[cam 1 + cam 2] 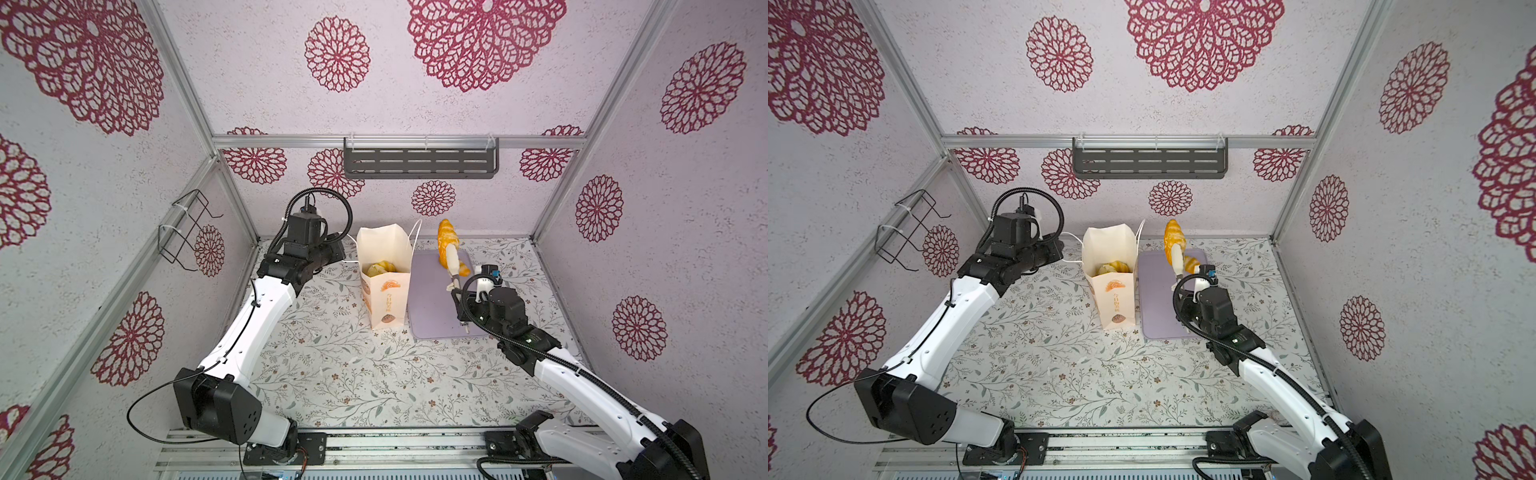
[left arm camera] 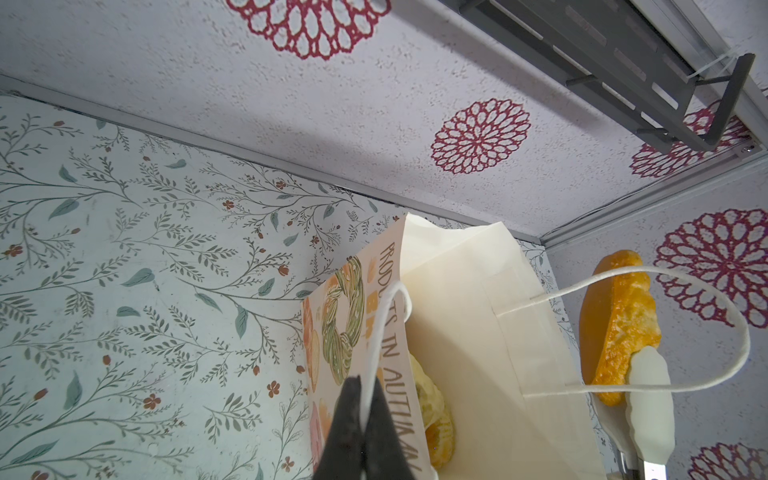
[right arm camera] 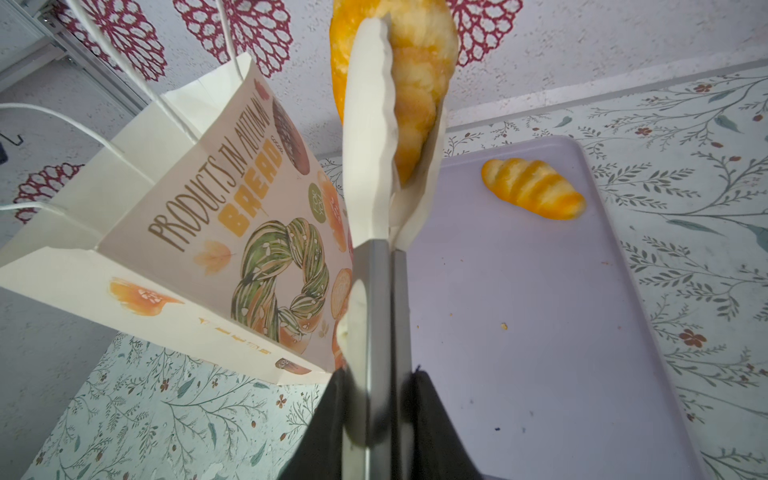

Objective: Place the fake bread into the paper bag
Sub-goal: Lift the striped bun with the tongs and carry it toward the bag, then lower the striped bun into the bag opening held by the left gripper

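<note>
The paper bag (image 1: 384, 291) stands open on the table, with fake bread (image 1: 380, 267) lying inside it. My left gripper (image 2: 365, 399) is shut on the bag's white cord handle (image 2: 384, 332) at the bag's left side. My right gripper (image 3: 380, 374) is shut on the metal handles of white tongs (image 3: 370, 137). The tongs pinch a golden loaf (image 3: 415, 83), held up in the air just right of the bag's mouth (image 1: 446, 243). A striped croissant roll (image 3: 534, 189) lies on the lilac tray (image 3: 540, 332).
The tray (image 1: 432, 316) lies flat against the bag's right side, with a few crumbs on it. A grey slotted shelf (image 1: 419, 162) hangs on the back wall. A black wire rack (image 1: 187, 232) is fixed to the left wall.
</note>
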